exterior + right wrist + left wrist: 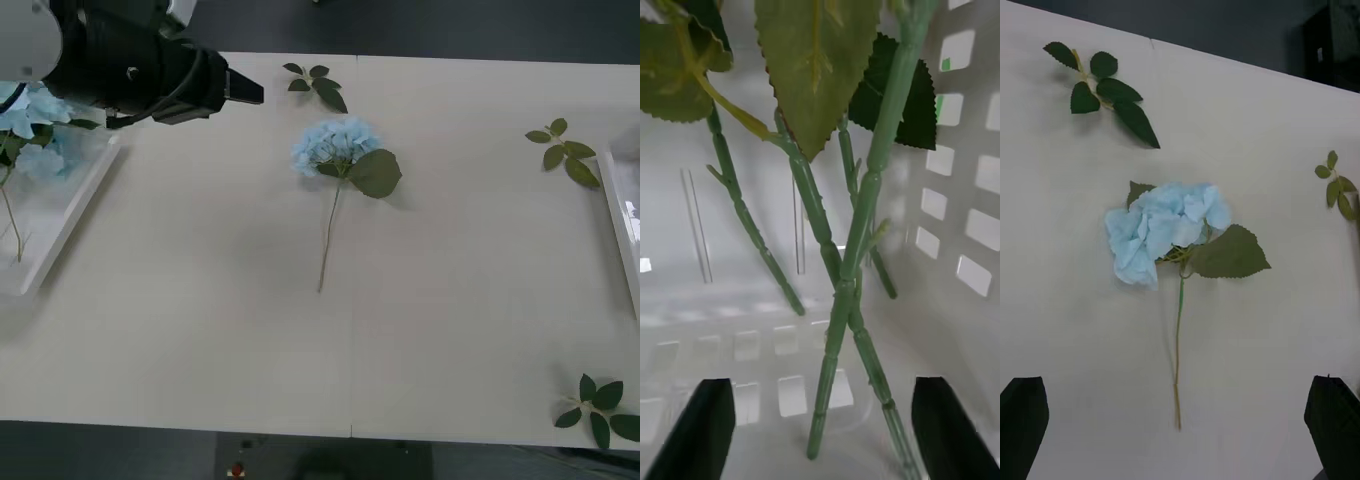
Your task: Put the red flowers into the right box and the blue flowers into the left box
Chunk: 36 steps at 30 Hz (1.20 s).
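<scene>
We see one of the blue flowers [336, 146] lying flat near the middle of the table, somewhat toward its far edge: a fluffy pale-blue cluster with one big green leaf beside it and a thin stem running toward the near edge. More blue flowers [28, 112] lie in the left box [68, 220], a shallow white box at the table's left edge. The right box [620, 225] sits at the right edge, white with a raised rim. Inside a white slotted box, several knobby green stems [841, 289] cross each other, with serrated leaves above
</scene>
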Tool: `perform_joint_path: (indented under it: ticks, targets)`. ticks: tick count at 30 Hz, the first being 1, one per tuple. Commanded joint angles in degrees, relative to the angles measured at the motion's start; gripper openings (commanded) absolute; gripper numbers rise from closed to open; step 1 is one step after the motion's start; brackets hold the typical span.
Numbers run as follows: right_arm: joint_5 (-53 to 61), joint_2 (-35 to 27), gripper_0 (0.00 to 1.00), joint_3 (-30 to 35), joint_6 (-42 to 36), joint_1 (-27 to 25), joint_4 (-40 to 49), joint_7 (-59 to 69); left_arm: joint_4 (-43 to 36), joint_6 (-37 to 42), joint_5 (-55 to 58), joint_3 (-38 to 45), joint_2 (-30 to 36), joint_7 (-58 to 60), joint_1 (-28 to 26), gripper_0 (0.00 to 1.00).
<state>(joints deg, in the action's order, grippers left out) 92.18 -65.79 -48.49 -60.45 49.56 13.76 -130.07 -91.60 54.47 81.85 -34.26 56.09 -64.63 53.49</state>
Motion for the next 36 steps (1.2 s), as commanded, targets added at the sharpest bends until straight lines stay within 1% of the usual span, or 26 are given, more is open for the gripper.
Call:
perform_joint_path:
  ticks: [1,5,10,14,16,17,19,23,24,28,32,33,36]
  targets:
    - [0.5,-0.7,0.77,0.3,-2.2,2.7,-1.1,-0.1,-0.7,-5.8,-4.2,-8.0,0.2,7.2,6.1,1.0]
    - [1.7,-1.7,0.77,0.6,-7.7,5.9,-1.3,-0.2,1.3,-6.1,-7.0,-10.5,-1.8,8.2,7.5,1.0]
    - [0.7,-4.4,0.77,0.6,-15.7,13.9,-0.3,-0.3,5.2,-6.1,-10.7,-12.4,-5.9,8.8,9.0,1.0]
    - [-0.9,-5.4,0.77,0.6,-19.1,18.4,1.0,-0.4,9.0,-6.1,-12.9,-13.9,-9.5,9.3,10.3,1.0]
    - [-3.1,-6.0,0.77,0.6,-20.8,20.6,3.6,-0.9,11.7,-6.1,-15.0,-13.9,-12.2,9.3,10.7,1.0]
    - [-3.6,-6.2,0.77,0.6,-21.2,20.8,4.5,-1.0,12.3,-6.1,-15.5,-14.0,-12.8,9.3,10.7,1.0]
    - [-4.9,-7.1,0.77,0.6,-22.3,21.3,9.4,-2.8,14.5,-6.1,-17.2,-14.0,-15.3,9.3,10.9,1.0]
    - [-4.4,-8.8,0.77,0.6,-23.3,21.3,20.8,-11.4,18.0,-5.7,-19.7,-14.0,-19.1,8.9,11.2,1.0]
    - [-3.5,-9.2,0.77,0.6,-23.6,21.3,23.8,-14.5,18.9,-4.4,-20.0,-14.0,-20.0,8.7,11.5,1.0]
    - [0.5,-9.4,0.77,0.6,-25.0,21.3,31.1,-22.7,20.8,-0.3,-20.9,-14.0,-22.2,8.5,12.3,1.0]
    - [6.9,-8.9,0.77,0.6,-25.3,21.2,34.0,-24.9,20.8,2.7,-22.4,-14.3,-23.3,8.8,12.4,1.0]
    - [9.4,-8.3,0.77,0.6,-25.4,21.1,34.0,-24.9,20.8,3.6,-22.9,-15.4,-23.7,9.1,12.8,1.0]
    - [12.4,-6.8,0.77,1.1,-25.5,20.6,33.7,-24.9,21.4,3.7,-23.3,-18.0,-24.0,9.9,13.5,1.0]
